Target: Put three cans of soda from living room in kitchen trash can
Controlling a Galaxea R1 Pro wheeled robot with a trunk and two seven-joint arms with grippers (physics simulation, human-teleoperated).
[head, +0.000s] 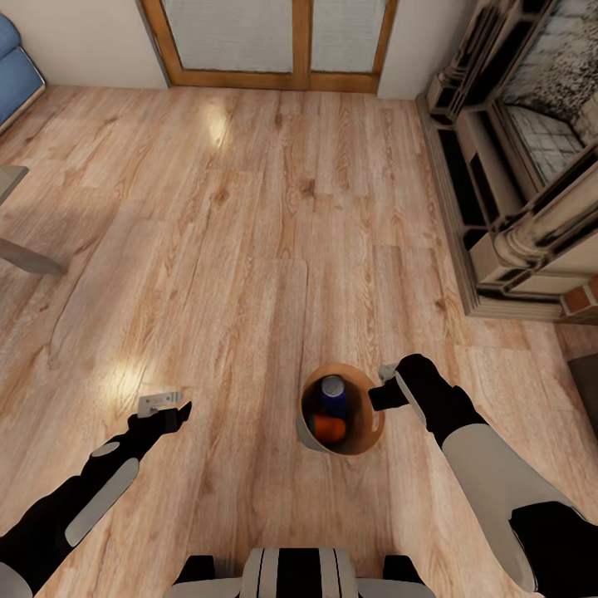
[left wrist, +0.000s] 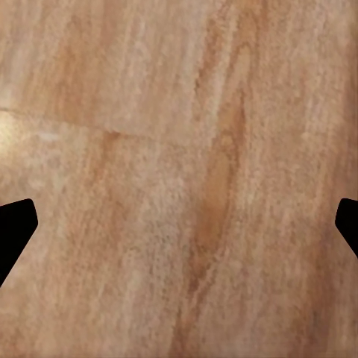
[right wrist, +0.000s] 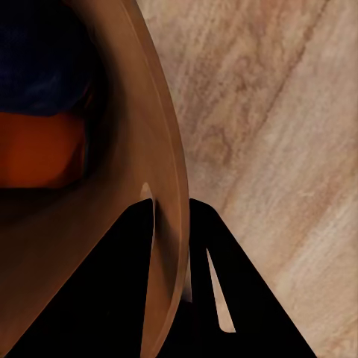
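In the head view the trash can [head: 363,444], a small round tapered bin with a copper-brown inside, sits at about six o'clock of the frame over the light wood plank floor [head: 249,249], just ahead of the robot's trunk [head: 299,573]. Inside it a dark blue soda can [head: 333,397] with a silvery top lies toward twelve o'clock, and an orange soda can [head: 330,428] lies touching it toward six o'clock; no third can can be made out. The right gripper [head: 384,397] is at the bin's three o'clock rim, and the right wrist view shows its two dark fingers [right wrist: 224,298] closed together on the rim wall [right wrist: 168,224], one inside and one outside, beside the oval handle hole [right wrist: 147,192], with the blue and orange cans blurred within. The left gripper [head: 166,407] hangs over bare floor at about eight o'clock, well apart from the bin; the left wrist view shows its fingertips [left wrist: 15,224] spread wide with only planks [left wrist: 179,179] between them. At one to three o'clock stands the ornate fireplace [head: 515,166], at twelve o'clock a wood-framed door [head: 274,41], at eleven o'clock a corner of the blue sofa [head: 15,71], and at nine o'clock an edge of a low table [head: 17,216].
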